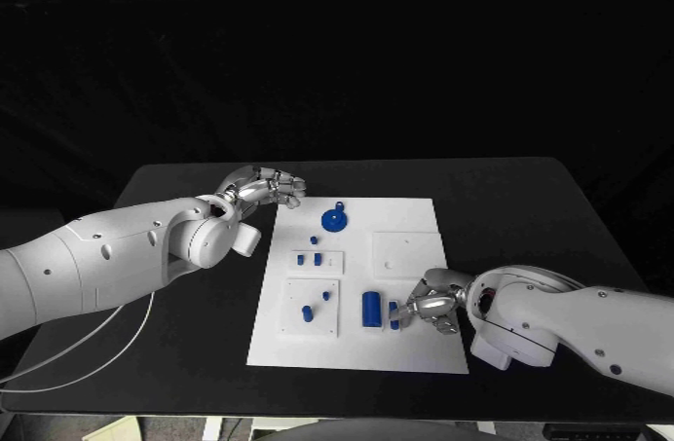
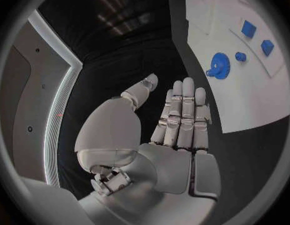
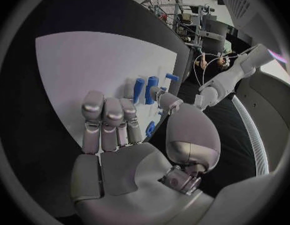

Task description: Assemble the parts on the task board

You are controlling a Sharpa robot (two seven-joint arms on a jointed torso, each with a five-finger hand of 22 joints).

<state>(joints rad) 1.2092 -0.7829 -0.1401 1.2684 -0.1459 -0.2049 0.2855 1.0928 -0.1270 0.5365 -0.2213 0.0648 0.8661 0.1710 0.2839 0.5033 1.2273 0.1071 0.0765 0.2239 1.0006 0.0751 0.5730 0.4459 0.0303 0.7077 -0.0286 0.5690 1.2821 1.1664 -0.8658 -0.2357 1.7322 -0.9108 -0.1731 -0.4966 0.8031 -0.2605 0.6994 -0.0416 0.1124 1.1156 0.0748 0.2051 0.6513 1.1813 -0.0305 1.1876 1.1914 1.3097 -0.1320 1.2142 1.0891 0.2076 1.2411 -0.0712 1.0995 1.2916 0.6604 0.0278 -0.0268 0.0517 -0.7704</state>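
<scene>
The white task board point(image 1: 407, 349) lies in the middle of the black table. On it are a blue gear point(image 1: 334, 219) point(image 2: 219, 64) with a small peg point(image 1: 315, 238) point(image 2: 240, 56) beside it, two blue blocks point(image 1: 309, 260) point(image 2: 249, 28), two small parts point(image 1: 308, 313) in a square plate, and a blue cylinder point(image 1: 372, 309). My right hand point(image 1: 431, 303) point(image 3: 129, 135) hovers over the board's near right part, partly open above a small blue peg point(image 1: 394, 313) point(image 3: 151, 87) just right of the cylinder. My left hand point(image 1: 263, 187) point(image 2: 176, 130) hangs off the board's far left corner, fingers straight, holding nothing.
A raised white square plate point(image 1: 407, 249) sits on the board's right half. Bare black table point(image 1: 520, 207) surrounds the board on all sides. A white cable point(image 1: 98, 353) trails from my left arm over the table's near left edge.
</scene>
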